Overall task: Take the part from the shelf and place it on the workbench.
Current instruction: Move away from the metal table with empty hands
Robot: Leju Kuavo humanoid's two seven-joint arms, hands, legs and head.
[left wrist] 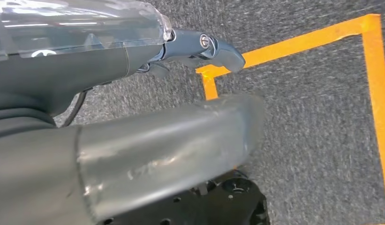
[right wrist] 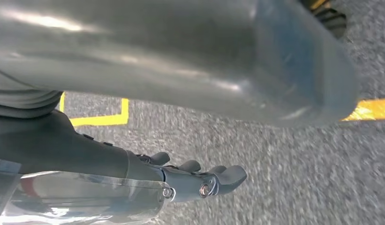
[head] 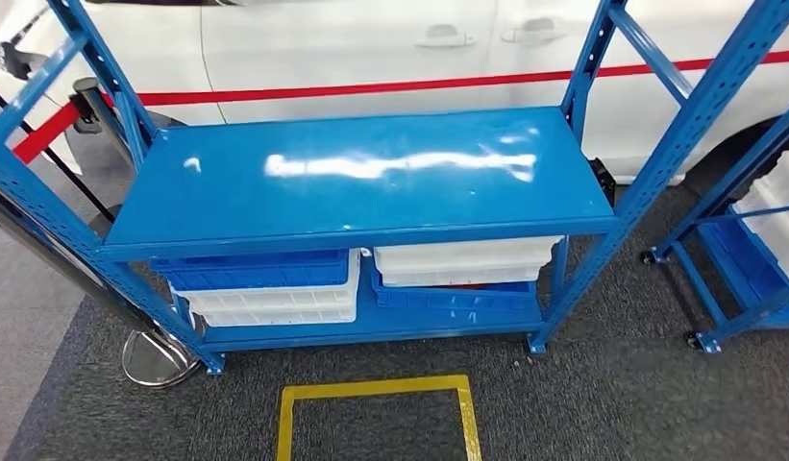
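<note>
A blue metal rack [head: 361, 173] stands in front of me, its top board bare and shiny. On its lower board sit a blue bin [head: 256, 269] stacked on a white bin [head: 275, 305], and a white bin [head: 462, 259] stacked on a blue bin [head: 457, 296]. What lies inside the bins is hidden. My left hand [left wrist: 110, 75] hangs over the carpet, thumb and fingers [left wrist: 214, 49] apart, holding nothing. My right hand [right wrist: 87, 154] hangs the same way, its fingers [right wrist: 218, 178] loose and empty.
A yellow tape square [head: 376, 389] marks the grey carpet before the rack. A second blue rack [head: 746, 279] with white bins [head: 779, 211] stands at the right. A white car [head: 371, 48] is behind. A chrome stanchion base [head: 155, 357] sits by the rack's left leg.
</note>
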